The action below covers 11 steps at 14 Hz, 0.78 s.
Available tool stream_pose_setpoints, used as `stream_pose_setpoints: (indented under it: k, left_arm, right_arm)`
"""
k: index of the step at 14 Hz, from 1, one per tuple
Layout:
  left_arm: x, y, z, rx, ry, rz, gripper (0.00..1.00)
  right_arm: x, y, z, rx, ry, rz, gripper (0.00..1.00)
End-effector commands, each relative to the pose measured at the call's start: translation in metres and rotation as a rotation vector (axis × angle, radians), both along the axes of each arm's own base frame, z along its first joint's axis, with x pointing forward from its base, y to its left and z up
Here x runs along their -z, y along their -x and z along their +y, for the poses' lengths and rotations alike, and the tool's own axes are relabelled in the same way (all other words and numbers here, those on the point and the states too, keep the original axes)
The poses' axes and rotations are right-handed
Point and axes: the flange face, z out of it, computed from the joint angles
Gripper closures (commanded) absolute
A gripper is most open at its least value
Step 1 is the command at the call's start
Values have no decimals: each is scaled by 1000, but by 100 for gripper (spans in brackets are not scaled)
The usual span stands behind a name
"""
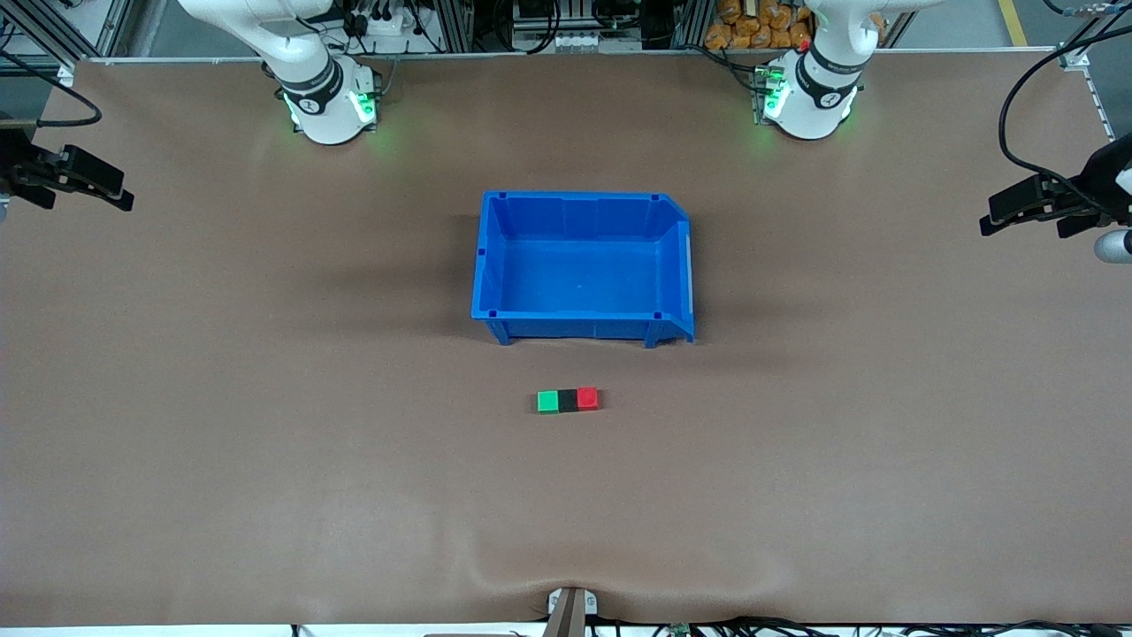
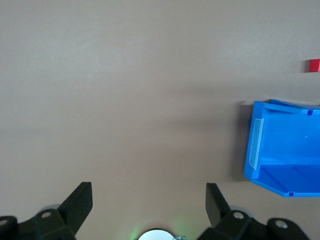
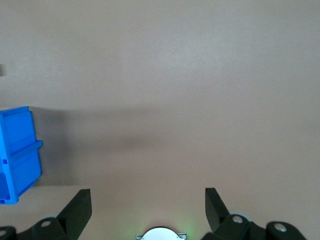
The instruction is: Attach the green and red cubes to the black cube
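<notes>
The green cube (image 1: pixel 548 402), the black cube (image 1: pixel 567 400) and the red cube (image 1: pixel 587 399) lie touching in one row on the table, black in the middle, nearer to the front camera than the blue bin (image 1: pixel 584 265). My left gripper (image 1: pixel 1017 212) hangs open and empty over the left arm's end of the table. My right gripper (image 1: pixel 88 190) hangs open and empty over the right arm's end. In the left wrist view the open gripper (image 2: pixel 149 200) looks down on bare table, with the red cube (image 2: pixel 314 65) and bin (image 2: pixel 285 145) at the edge. In the right wrist view the gripper (image 3: pixel 148 205) is open.
The blue bin holds nothing and one of its corners (image 3: pixel 17 155) shows in the right wrist view. Both arm bases (image 1: pixel 332 106) (image 1: pixel 809 102) stand along the table's edge farthest from the front camera. A brown mat (image 1: pixel 265 442) covers the table.
</notes>
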Motion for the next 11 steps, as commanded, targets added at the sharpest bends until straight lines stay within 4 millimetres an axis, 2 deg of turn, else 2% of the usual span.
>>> stream_pose_setpoints:
  k: [1, 7, 11]
  left_arm:
    - [-9, 6, -12, -53, -22, -1, 0]
    - [-9, 6, -15, -34, -24, -1, 0]
    - [-10, 6, -10, 71, -20, -5, 0]
  right_arm:
    - [-6, 9, 0, -8, 10, -9, 0]
    - [-6, 9, -1, -5, 9, -9, 0]
    - [-5, 9, 1, -4, 6, -7, 0]
